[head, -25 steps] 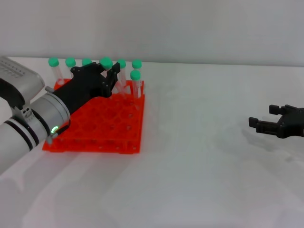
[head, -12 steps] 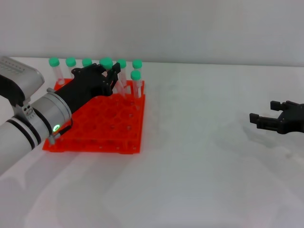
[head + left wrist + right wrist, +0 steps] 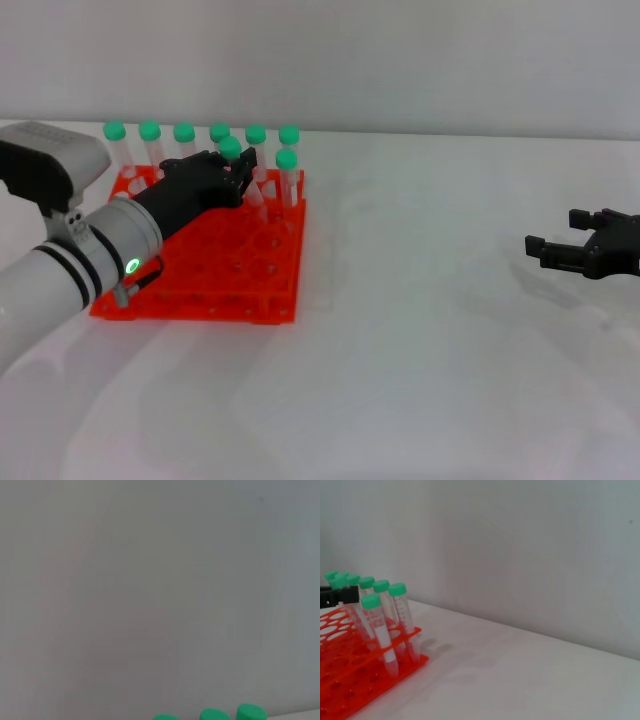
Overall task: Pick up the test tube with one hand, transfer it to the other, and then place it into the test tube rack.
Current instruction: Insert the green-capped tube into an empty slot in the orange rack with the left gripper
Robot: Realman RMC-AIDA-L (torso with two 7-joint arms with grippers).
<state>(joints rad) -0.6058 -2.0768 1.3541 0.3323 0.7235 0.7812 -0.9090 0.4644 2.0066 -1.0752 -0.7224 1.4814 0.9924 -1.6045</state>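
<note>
The test tube [image 3: 231, 150] is gripped by the left gripper [image 3: 236, 168] above the test tube rack [image 3: 240, 262]. The right gripper [image 3: 552, 254] is held open, empty, well apart.

green-capped test tube [image 3: 231, 150] tilted over orange rack [image 3: 240, 270]

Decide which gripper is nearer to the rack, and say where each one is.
Left. The left gripper is over the rack's far rows, holding a tube among the standing tubes. The right gripper hangs over bare table, well off to the rack's right.
</note>
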